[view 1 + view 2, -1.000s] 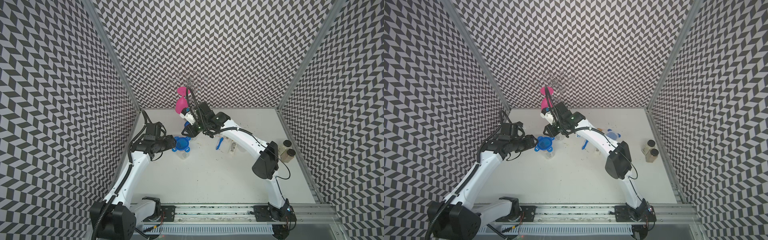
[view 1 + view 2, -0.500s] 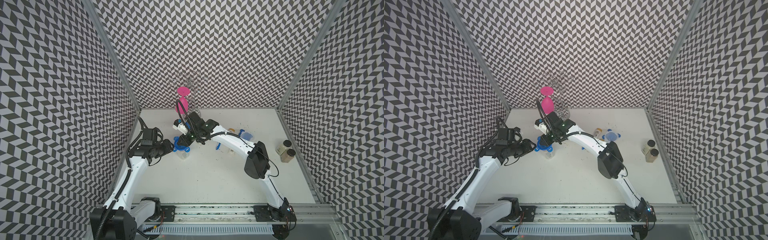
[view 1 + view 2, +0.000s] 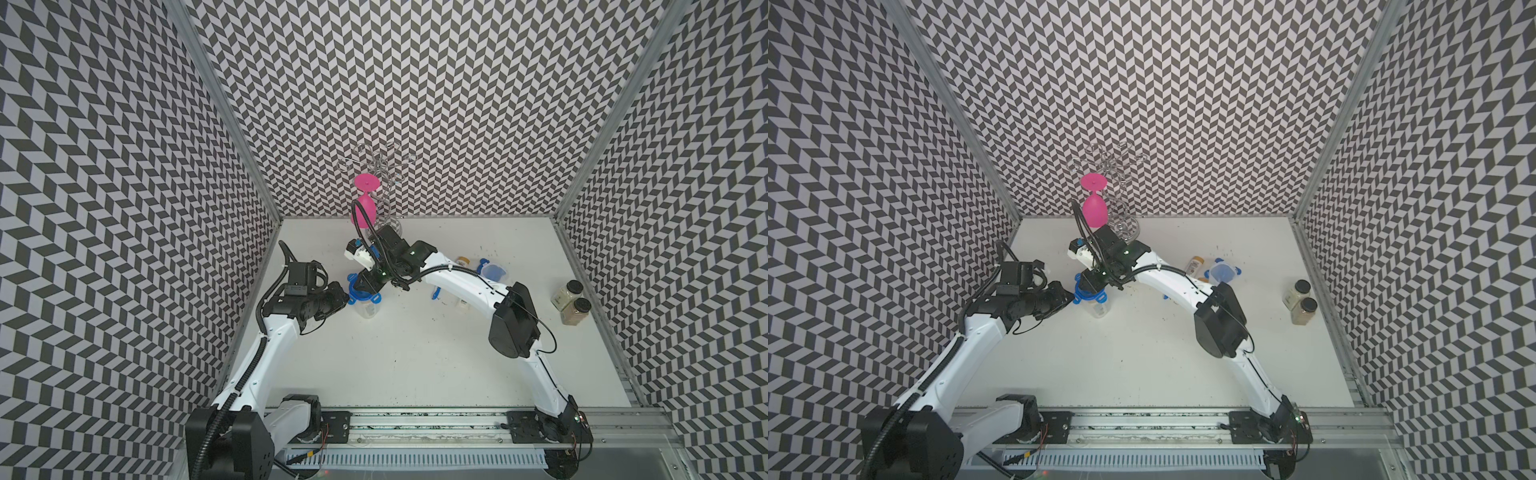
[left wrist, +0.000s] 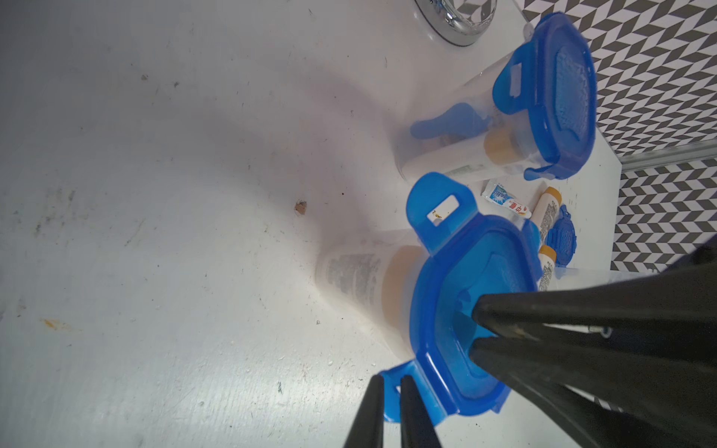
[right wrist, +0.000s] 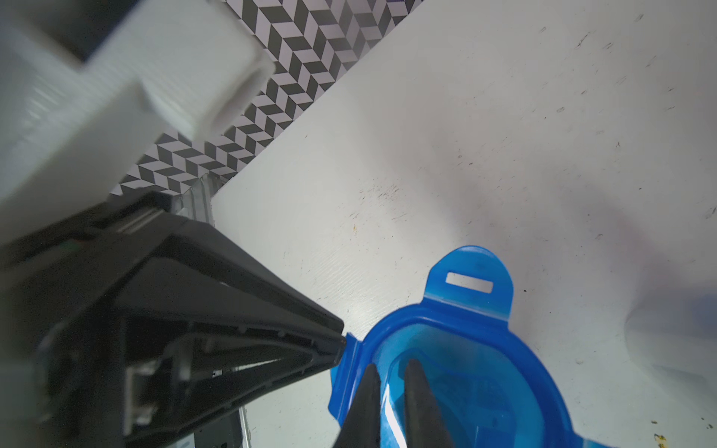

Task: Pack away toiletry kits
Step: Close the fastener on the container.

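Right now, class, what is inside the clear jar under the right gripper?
Through the wall of the jar, a white bottle with an orange cap shows. The blue lid and right gripper hide any other contents.

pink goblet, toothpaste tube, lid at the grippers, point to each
pink goblet (image 3: 367,208): in a top view, its bowl
toothpaste tube (image 4: 506,201): left wrist view, mid-body
lid (image 4: 446,302): left wrist view, its flat top

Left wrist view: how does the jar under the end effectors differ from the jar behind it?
Near jar: lid tabs flare outward, unclipped; far jar: tabs look folded down. Right end effector presses the near jar's lid and left end effector is at a tab; the far jar is untouched. Far jar shows a blue toothbrush and a capped bottle; near jar shows only a bottle. Both are clear, upright, blue-lidded.
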Controlling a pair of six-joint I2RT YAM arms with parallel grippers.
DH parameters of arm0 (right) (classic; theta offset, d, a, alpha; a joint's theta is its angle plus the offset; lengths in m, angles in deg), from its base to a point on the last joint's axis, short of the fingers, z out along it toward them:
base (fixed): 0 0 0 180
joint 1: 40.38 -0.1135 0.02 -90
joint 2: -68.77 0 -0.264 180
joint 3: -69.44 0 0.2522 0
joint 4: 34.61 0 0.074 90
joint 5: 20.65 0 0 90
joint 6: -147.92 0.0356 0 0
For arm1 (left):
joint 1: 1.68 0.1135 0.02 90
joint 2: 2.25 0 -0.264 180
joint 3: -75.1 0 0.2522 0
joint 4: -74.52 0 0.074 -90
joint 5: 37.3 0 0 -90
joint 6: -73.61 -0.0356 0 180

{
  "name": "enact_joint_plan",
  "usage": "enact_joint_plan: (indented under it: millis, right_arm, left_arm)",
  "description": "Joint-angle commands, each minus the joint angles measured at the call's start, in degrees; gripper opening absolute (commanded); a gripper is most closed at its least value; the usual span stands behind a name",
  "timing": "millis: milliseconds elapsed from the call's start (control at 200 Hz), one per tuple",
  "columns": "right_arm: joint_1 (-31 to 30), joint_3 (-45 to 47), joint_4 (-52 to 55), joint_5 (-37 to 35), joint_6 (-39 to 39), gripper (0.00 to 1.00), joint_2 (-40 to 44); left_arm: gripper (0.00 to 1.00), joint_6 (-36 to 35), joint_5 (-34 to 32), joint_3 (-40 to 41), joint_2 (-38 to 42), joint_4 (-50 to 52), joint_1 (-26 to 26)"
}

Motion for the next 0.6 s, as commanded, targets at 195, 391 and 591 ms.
enact_joint_plan:
  millis: [195,391,591]
  right_arm:
    - [-0.1,2.2,8.3,-4.0,-0.9,0.14,-2.0]
    - [0.0,2.3,8.5,-4.1,-0.9,0.14,-2.0]
    - [-0.1,3.3,8.6,-4.1,-1.0,0.14,-1.6]
  left_arm:
    - [0.06,0.2,2.1,2.2,0.6,-2.5,-0.3]
    - [0.06,1.5,4.1,5.4,0.9,-4.9,-1.0]
    - [0.06,3.4,4.7,5.8,0.6,-7.9,-2.4]
